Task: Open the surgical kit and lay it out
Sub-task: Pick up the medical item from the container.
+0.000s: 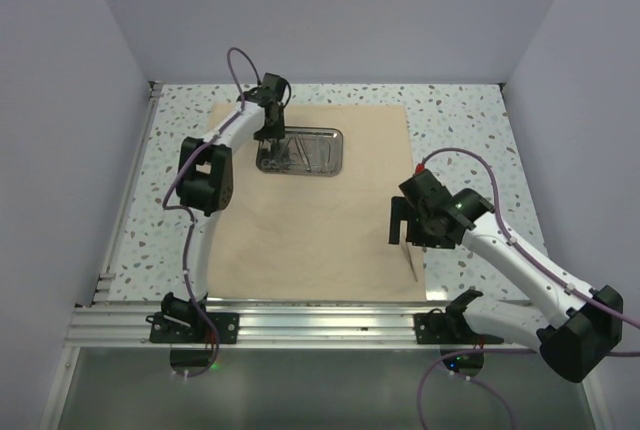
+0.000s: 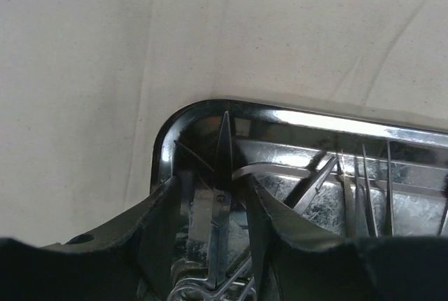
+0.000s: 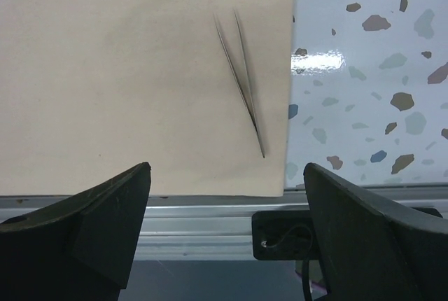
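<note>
A speckled terrazzo table (image 1: pixel 470 120) fills the top view, walled in by plain pale panels. Most of its middle is covered by the tan wrap sheet (image 1: pixel 300 230), opened out flat as one large square.

The left arm (image 1: pixel 205 175) stretches from the lower left up to the top centre of the frame. The right arm (image 1: pixel 520 265) bends in from the lower right.

The steel tray (image 1: pixel 335 136) sits on the sheet near its upper edge, with its long axis running left to right across the frame. Several thin steel instruments (image 2: pixel 364 189) lie inside it.

The left gripper (image 1: pixel 270 147) reaches down into the tray's left end. In the left wrist view its dark fingers (image 2: pixel 164 234) straddle the scissors (image 2: pixel 222 189) closely. The pictures do not show whether they are pressing on the metal. The scissors lie lengthwise between the fingers, with the closed blade tip pointing to the top of that frame, toward the tray's rounded corner.

The right gripper (image 1: pixel 403 233) hangs over the sheet's lower right area. Its fingers (image 3: pixel 105 224) are spread wide, with nothing between them.

The tweezers (image 3: pixel 241 80) lie on the sheet close to its right edge. In the top view they are near the sheet's lower right corner. In the right wrist view their long axis runs from upper left to lower right. The two legs are spread toward the top of the frame and meet in a point at the lower right.
</note>
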### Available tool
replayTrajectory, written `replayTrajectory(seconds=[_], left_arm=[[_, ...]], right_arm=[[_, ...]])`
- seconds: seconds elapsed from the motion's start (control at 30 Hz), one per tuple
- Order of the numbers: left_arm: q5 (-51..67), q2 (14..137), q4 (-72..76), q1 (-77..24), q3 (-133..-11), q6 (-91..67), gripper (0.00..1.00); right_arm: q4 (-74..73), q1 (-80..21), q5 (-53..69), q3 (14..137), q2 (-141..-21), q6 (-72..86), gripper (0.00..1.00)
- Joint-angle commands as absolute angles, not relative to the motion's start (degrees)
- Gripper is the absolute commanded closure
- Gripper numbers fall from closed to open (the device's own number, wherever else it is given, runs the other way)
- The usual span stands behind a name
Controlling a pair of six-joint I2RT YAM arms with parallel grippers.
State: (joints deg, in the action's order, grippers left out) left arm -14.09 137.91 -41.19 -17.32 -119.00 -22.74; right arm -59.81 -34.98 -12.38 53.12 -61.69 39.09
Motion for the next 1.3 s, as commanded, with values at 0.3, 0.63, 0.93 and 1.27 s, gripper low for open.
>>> replayTrajectory(seconds=[0.3, 0.63, 0.93, 1.27], left_arm=[[-13.4, 139.9, -39.6, -17.3, -121.3, -22.2, 0.81], [-13.0, 136.5, -40.5, -16.6, -121.9, -21.6, 1.00], [-13.4, 124.6, -35.7, -16.7, -119.1, -21.7, 1.00], [-16.4, 113.8, -34.6, -18.9, -112.7, -21.5, 1.00]], right_arm=[[-60.3, -35.1, -14.1, 56.3, -64.1, 39.6, 0.06], [-60.3, -35.1, -15.6, 57.8, -64.1, 38.9, 0.06], [-60.6, -35.1, -17.2, 61.7, -65.0, 37.3, 0.06], [-59.7, -35.2, -17.3, 64.0, -65.2, 36.4, 0.06]])
